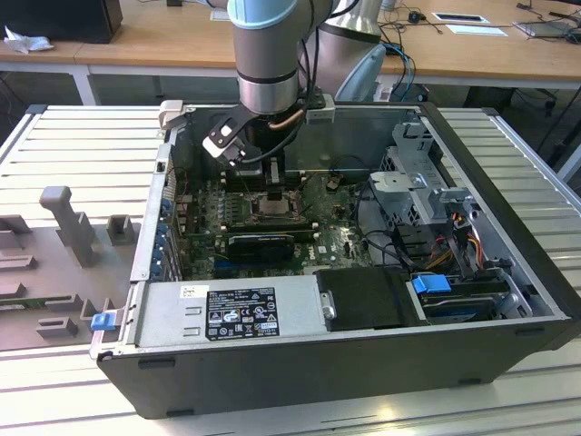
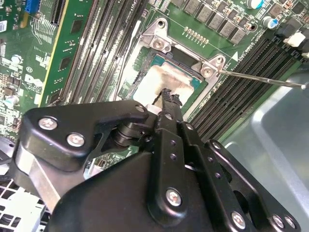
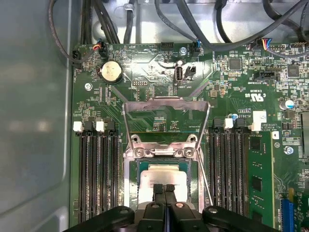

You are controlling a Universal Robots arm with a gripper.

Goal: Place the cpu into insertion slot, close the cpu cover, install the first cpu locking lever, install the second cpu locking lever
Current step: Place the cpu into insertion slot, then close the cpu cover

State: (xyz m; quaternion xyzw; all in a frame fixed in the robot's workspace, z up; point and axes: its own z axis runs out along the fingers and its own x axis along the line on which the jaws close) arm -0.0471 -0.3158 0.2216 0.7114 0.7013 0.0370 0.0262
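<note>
Exterior view: in the upper centre of the frame the hand (image 1: 274, 184) reaches down into an open computer case (image 1: 363, 363) that lies on the slatted bench (image 1: 82, 136).

First wrist view: the cpu (image 3: 161, 175) lies in the insertion slot (image 3: 131, 176). The hand is clenched, its fingertips (image 3: 158, 189) pressed together at the cpu's face. The cpu cover (image 3: 166, 100) stands raised beyond it.

Second wrist view: the closed fingers sit at the cpu, and a thin lever (image 2: 260, 80) sticks out beside the slot.
</note>
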